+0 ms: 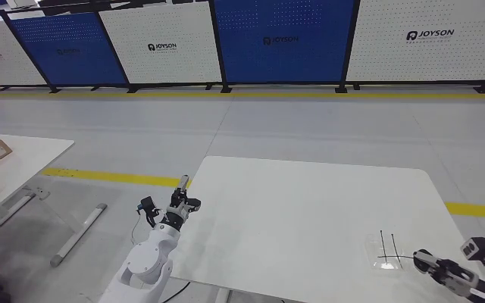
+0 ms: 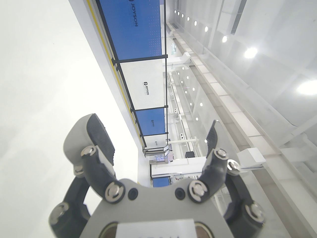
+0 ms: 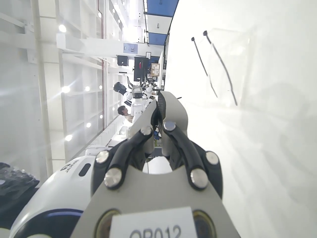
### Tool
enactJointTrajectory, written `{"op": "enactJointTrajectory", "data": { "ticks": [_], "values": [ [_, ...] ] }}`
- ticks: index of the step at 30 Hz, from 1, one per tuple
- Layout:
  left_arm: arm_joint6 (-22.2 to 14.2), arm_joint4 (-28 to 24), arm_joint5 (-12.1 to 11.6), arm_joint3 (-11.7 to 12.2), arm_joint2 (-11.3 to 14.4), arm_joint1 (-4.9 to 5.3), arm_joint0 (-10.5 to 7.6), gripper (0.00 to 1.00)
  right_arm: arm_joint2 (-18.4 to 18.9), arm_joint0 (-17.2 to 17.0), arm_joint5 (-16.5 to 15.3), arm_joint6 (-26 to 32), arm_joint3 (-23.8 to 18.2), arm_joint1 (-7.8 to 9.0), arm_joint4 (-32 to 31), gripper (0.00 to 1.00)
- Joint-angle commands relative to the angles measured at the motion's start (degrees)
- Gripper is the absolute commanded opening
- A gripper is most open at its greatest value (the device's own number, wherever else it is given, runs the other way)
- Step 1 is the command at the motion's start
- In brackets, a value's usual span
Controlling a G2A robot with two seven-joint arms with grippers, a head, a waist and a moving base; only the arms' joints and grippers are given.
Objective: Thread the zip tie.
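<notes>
Looks to be the carrying step, with two zip ties (image 3: 220,68) lying in a clear tray (image 3: 237,35) near the worktop's (image 1: 303,212) right corner, right gripper (image 3: 160,97) just beside it, jaws pressed together, left gripper (image 2: 156,130) at the opposite edge, jaws wide; calls next for bringing the held tie on to thread.

White table on a grey workshop floor, fenced by pegboard panels.
A clear tray (image 1: 373,244) lies at the near right of the white table (image 1: 303,197). A yellow floor line (image 1: 114,176) runs past the table's far left corner. Blue panels (image 1: 284,38) and white panels (image 1: 163,42) stand along the far side. A second table (image 1: 26,155) sits at far left, with a grey bar (image 1: 78,235) on the floor near it.
</notes>
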Motion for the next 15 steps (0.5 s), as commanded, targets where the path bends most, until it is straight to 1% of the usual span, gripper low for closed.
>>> {"op": "enactJointTrajectory", "data": {
  "ticks": [1,2,4,6,11,13,15],
  "values": [
    [0.0,0.0,0.0,0.0,0.0,0.00,0.00,1.00,1.1,-1.3,-1.5,1.0,-0.8,-0.08,3.9,0.00],
    [0.0,0.0,0.0,0.0,0.0,0.00,0.00,1.00,1.8,-2.3,-2.7,1.0,-1.9,-0.14,5.5,0.00],
    [0.0,0.0,0.0,0.0,0.0,0.00,0.00,1.00,2.7,-4.2,-4.0,0.3,-4.2,-0.23,7.2,0.00],
    [0.0,0.0,0.0,0.0,0.0,0.00,0.00,1.00,3.6,-6.6,-4.9,-1.4,-7.9,-0.33,8.0,0.00],
    [0.0,0.0,0.0,0.0,0.0,0.00,0.00,1.00,3.9,-11.6,-5.5,-5.2,-17.0,-0.69,7.9,0.00],
    [0.0,0.0,0.0,0.0,0.0,0.00,0.00,1.00,2.2,-13.2,-4.7,-7.7,-21.0,-0.94,5.6,0.00],
    [0.0,0.0,0.0,0.0,0.0,0.00,0.00,1.00,2.2,-13.2,-4.7,-7.7,-21.0,-0.94,5.6,0.00]
  ]
}}
